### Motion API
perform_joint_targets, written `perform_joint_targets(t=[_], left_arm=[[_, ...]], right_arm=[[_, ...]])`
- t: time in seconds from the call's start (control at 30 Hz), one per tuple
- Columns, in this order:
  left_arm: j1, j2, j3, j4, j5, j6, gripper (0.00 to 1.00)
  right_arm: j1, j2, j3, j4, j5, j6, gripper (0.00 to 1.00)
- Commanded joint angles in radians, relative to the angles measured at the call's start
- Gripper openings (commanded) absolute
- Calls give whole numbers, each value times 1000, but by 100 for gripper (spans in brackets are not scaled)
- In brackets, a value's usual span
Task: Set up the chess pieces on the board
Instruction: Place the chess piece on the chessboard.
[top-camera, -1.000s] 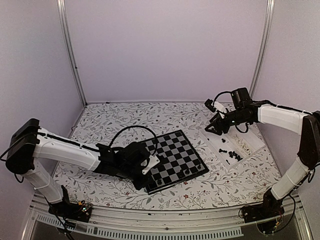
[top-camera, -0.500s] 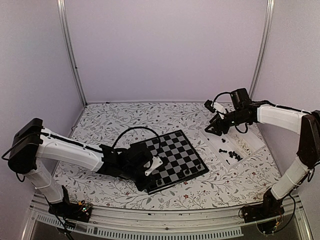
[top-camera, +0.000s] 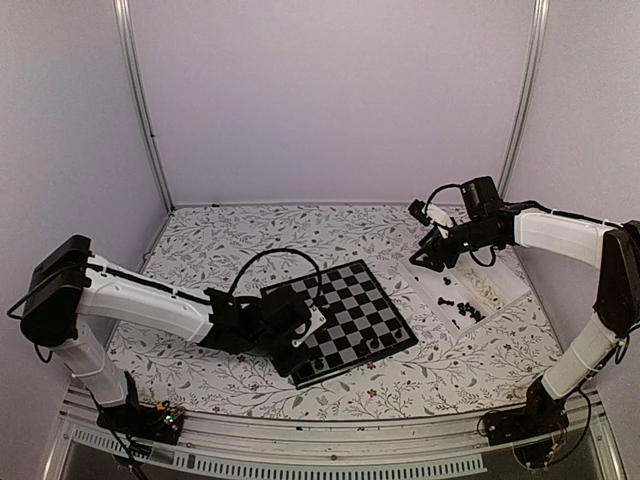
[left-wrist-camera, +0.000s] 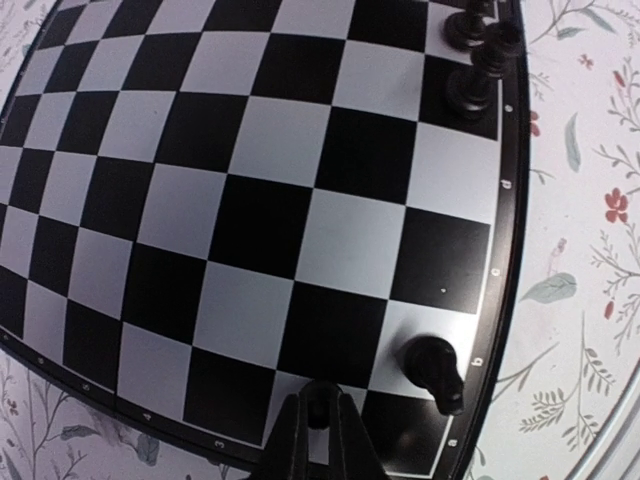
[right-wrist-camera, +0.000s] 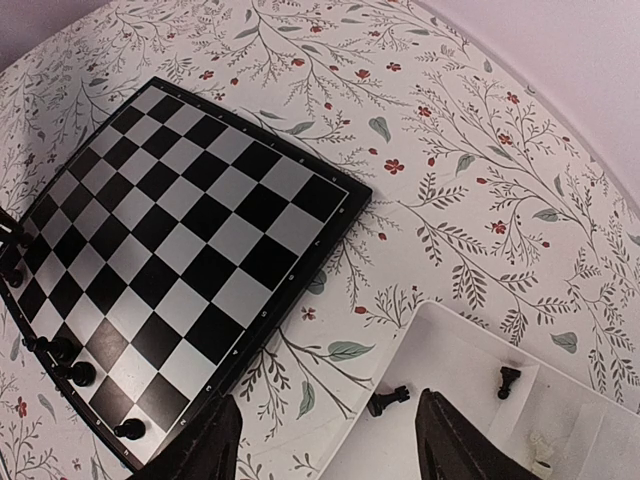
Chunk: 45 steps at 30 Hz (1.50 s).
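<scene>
The board (top-camera: 350, 310) of black and grey checks lies at the table's middle. A few black chess pieces (top-camera: 372, 343) stand along its near edge. My left gripper (left-wrist-camera: 320, 408) hangs low over the board's (left-wrist-camera: 250, 200) near-left corner, shut on a small black chess piece (left-wrist-camera: 320, 412). A black piece (left-wrist-camera: 432, 372) stands one square to its right, and three more (left-wrist-camera: 480, 70) stand farther along that edge. My right gripper (right-wrist-camera: 328, 402) hovers open over the far-left corner of the white tray (right-wrist-camera: 455, 345). A black piece (right-wrist-camera: 388, 400) lies in the tray between its fingers.
The white tray (top-camera: 495, 298) right of the board holds several loose black pieces (top-camera: 465, 308) and many cream ones (right-wrist-camera: 540, 465). A floral cloth (top-camera: 250, 235) covers the table. Metal posts (top-camera: 140, 100) and pale walls enclose the back and sides.
My left gripper has slid a little to the right over the board's near-left corner, still shut on its piece. The right arm has not moved.
</scene>
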Motion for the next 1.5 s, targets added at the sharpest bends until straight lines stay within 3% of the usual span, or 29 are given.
perform_joint_targets(t=[0.0,1.37,1.47], left_arm=[[-14,32,22,-38,-90,-12,0],[7,-29,-18,-55,-42,-31,0],[7,-28,-12,-59,-48,-30,12]], right_arm=[[-2,7,0,-7,0,-5,64],[-1,20,9,-17,-9,-2,65],[-1,21,9,-18,-9,-2,65]])
